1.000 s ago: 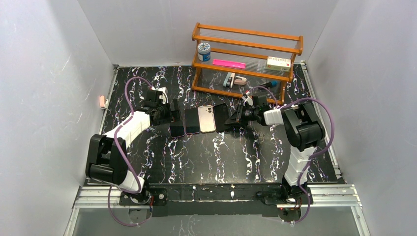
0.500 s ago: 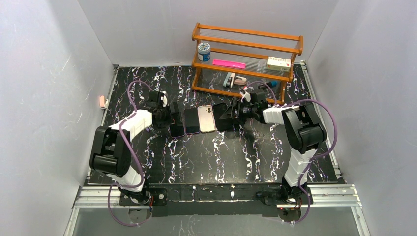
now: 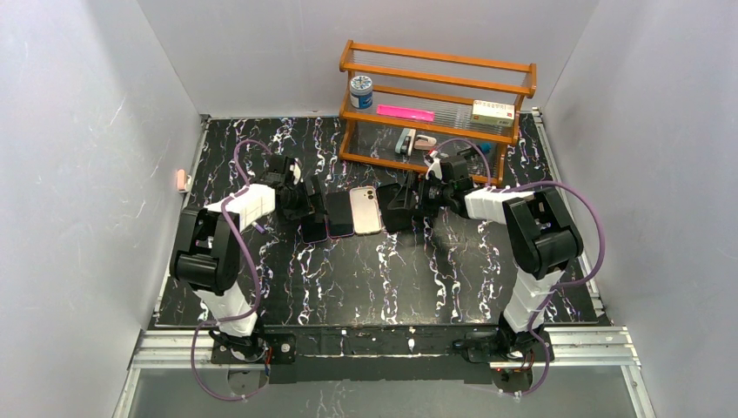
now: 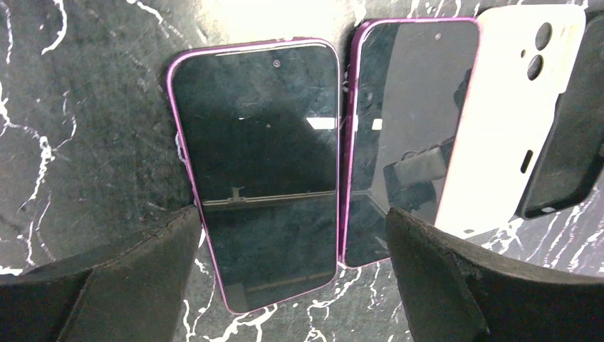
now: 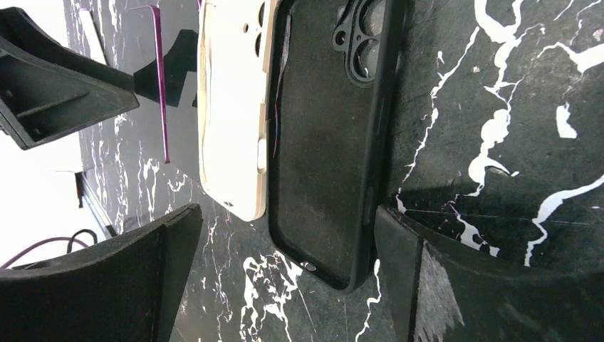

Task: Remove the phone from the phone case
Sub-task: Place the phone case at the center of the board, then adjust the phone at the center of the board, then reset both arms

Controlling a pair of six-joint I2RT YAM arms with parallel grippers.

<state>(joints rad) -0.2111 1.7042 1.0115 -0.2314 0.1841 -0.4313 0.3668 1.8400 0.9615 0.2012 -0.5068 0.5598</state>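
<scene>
On the table (image 3: 365, 279), four flat things are lying side by side: first phone (image 4: 260, 164) leftmost, second phone (image 4: 406, 128) just beside it, then a face-down case (image 4: 498, 107) touching that one, and an empty case (image 5: 324, 142) sitting rightmost. A rack (image 3: 435, 59) is standing behind them, toward the right.

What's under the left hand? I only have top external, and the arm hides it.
Observer: Left wrist shows a purple-rimmed phone lying screen up, with a second purple-rimmed phone beside it. The left hand is open and spans both lower ends.
Operator: Right hand closed on anything?
Observer: No. Right wrist shows the right hand open, with one end of the black case lying between its fingers.
</scene>
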